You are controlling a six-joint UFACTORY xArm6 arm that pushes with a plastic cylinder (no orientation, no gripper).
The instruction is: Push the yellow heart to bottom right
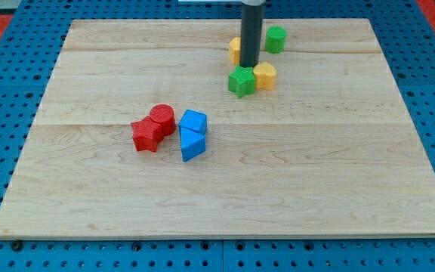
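Note:
My tip (248,66) stands at the view's top centre, in a cluster of blocks. A yellow block (264,75) with a rounded, heart-like shape lies just right of and below the tip, touching the green star (241,81). The green star sits directly below the tip. A second yellow block (235,51) is partly hidden behind the rod on its left; its shape cannot be made out. A green cylinder (276,39) lies up and right of the rod.
A red cylinder (162,118) and a red star (147,135) touch at the board's left centre. A blue cube (193,122) and a blue triangle (192,144) lie just right of them. The wooden board (338,174) sits on blue pegboard.

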